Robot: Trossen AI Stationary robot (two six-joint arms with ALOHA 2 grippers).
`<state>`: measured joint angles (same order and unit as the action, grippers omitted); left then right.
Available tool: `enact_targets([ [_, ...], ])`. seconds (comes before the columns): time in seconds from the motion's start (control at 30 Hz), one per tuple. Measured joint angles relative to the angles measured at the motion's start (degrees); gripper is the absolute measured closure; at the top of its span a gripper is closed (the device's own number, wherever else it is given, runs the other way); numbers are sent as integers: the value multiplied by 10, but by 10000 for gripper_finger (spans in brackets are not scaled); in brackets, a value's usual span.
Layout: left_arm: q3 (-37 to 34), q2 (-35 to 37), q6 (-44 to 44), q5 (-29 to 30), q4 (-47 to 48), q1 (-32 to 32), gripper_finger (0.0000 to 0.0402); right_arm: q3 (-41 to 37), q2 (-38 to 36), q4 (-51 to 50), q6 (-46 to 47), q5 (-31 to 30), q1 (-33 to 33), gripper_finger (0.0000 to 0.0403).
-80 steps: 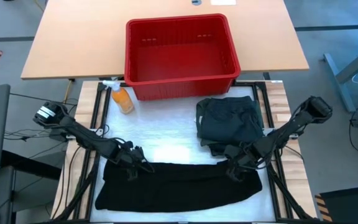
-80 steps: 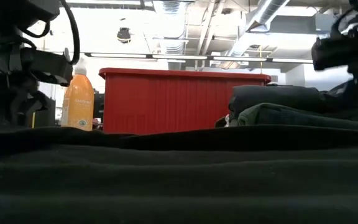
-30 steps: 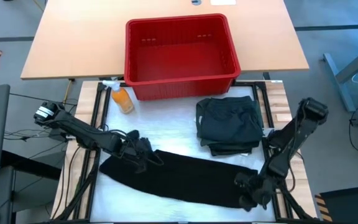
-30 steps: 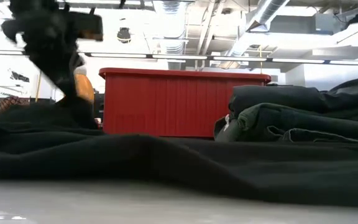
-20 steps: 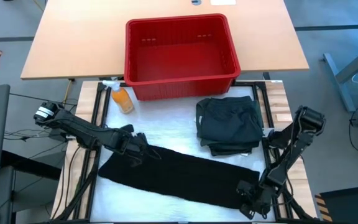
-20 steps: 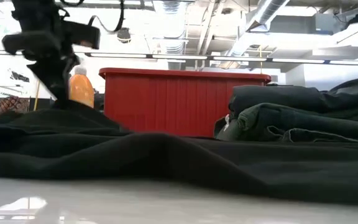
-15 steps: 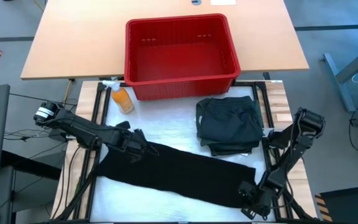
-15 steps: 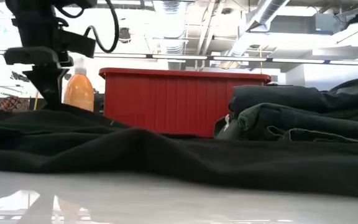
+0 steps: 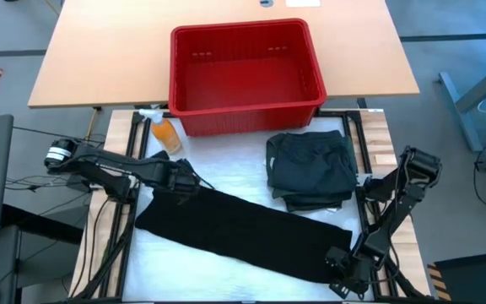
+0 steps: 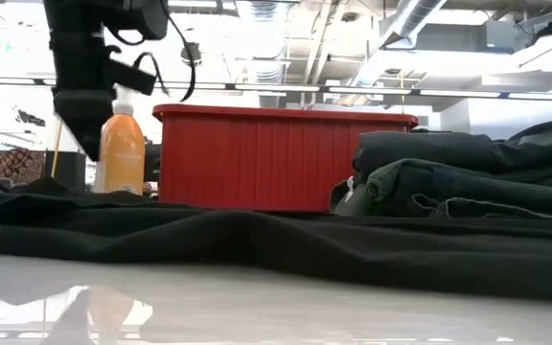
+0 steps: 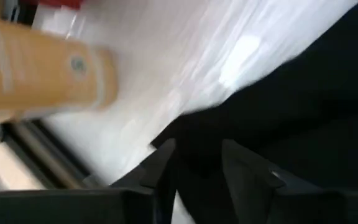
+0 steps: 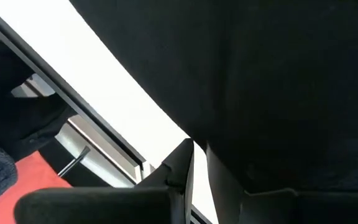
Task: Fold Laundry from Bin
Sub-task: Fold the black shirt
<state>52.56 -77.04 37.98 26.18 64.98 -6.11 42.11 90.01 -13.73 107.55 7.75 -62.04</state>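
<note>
Both fingers: right (image 12: 194, 163) pinching black cloth (image 9: 243, 230), left (image 11: 194, 163) parted above it.

In the left wrist view the orange plastic spray bottle (image 11: 39, 68) is blurred and cut by the frame edge. The long black cloth (image 12: 278, 87) fills the upper right of the right wrist view, leaving that gripper's fingertips visible. In the low view, the red ribbed plastic bin (image 10: 281, 158) has its base hidden behind cloth.

An orange spray bottle (image 9: 166, 133) is standing upright on the white table (image 9: 234, 173). A tan wooden table (image 9: 108, 51) is sitting behind it.
</note>
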Motion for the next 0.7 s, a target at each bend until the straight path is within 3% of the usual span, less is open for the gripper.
enact_targets([
  [0.07, 1, 20, -10, -20, -64, -10, 275, -1, -19, -13, -3, -2, 6, 329],
  [0.2, -17, 37, -57, -122, -302, -76, 271, 11, -77, -60, -14, -43, 20, 329],
  [0.27, -19, 23, -78, -125, -362, -121, 275, 25, -105, -102, -15, -73, 26, 330],
  [0.5, -19, -91, -83, -153, -390, -250, 300, 60, -109, -125, -14, -92, 20, 337],
  [0.7, -17, -197, -8, -145, -364, -271, 324, 60, -30, -87, -38, -92, 26, 339],
])
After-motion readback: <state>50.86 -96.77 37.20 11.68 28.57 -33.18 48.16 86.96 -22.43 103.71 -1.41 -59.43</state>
